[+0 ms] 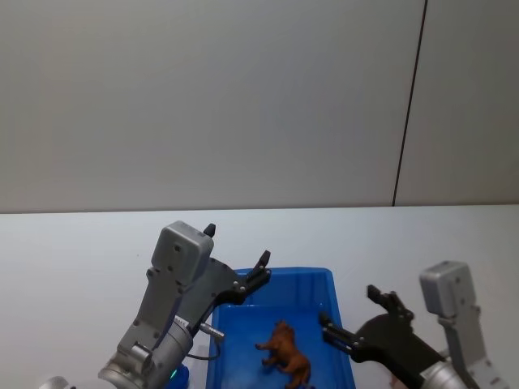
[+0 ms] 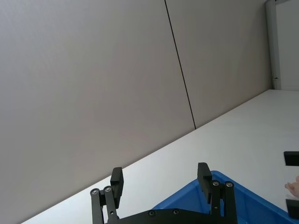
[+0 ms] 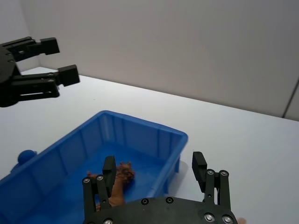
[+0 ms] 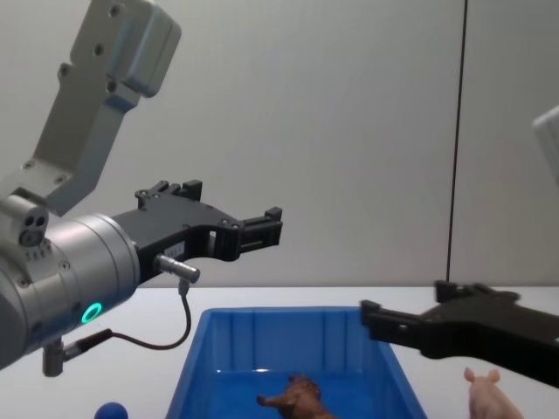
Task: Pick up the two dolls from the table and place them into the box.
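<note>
Judging by the chest view, looks about half done: got the brown doll (image 4: 293, 400) lying on the floor of the box (image 4: 194, 375) already. Leaves the pig (image 4: 487, 393), standing ears-up on the table (image 1: 81, 259) just off the box's right wall, closer to the table's near edge than the far one. Can't make out the direction of its body, so no call on the long axis.

Comes down to the right gripper (image 3: 154, 163) for this one, easily the nearer of the two. Hangs with jaws spread wide and nothing between them, tips out over the box's right wall and pointing left. Puts the pig lower down and back toward the wrist, off to the right, not under the tips. So probably needs pulling back right and dropping down before closing, rather than reaching any further in.

Left gripper (image 2: 160, 172): also spread wide, empty, up high over the box's left side and well apart from the pig. No reason to bring it in. Worth minding the box wall on the way down, being just beside the pig.
</note>
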You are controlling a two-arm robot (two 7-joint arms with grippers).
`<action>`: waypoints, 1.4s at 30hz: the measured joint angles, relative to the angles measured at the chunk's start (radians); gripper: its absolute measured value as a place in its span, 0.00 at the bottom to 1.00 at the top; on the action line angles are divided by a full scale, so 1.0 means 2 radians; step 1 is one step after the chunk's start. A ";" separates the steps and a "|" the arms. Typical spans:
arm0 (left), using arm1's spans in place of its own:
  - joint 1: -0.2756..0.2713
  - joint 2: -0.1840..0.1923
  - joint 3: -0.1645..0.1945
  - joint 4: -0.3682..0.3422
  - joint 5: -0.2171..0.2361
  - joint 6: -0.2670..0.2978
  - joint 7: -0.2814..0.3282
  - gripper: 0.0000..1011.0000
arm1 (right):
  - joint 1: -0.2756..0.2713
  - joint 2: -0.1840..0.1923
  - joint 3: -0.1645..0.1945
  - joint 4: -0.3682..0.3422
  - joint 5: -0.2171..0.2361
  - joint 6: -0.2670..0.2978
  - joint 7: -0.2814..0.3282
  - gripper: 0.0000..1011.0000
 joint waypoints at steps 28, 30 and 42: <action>0.000 0.000 0.000 0.000 0.000 0.000 0.000 0.99 | -0.075 0.024 0.005 -0.049 -0.014 0.019 -0.124 0.99; 0.000 0.000 0.000 0.000 0.000 0.000 0.000 0.99 | -0.076 0.023 0.005 -0.045 -0.015 0.019 -0.126 0.99; 0.000 0.000 0.000 0.000 0.000 0.000 0.000 0.99 | -0.071 0.015 0.004 -0.006 -0.024 0.015 -0.128 0.99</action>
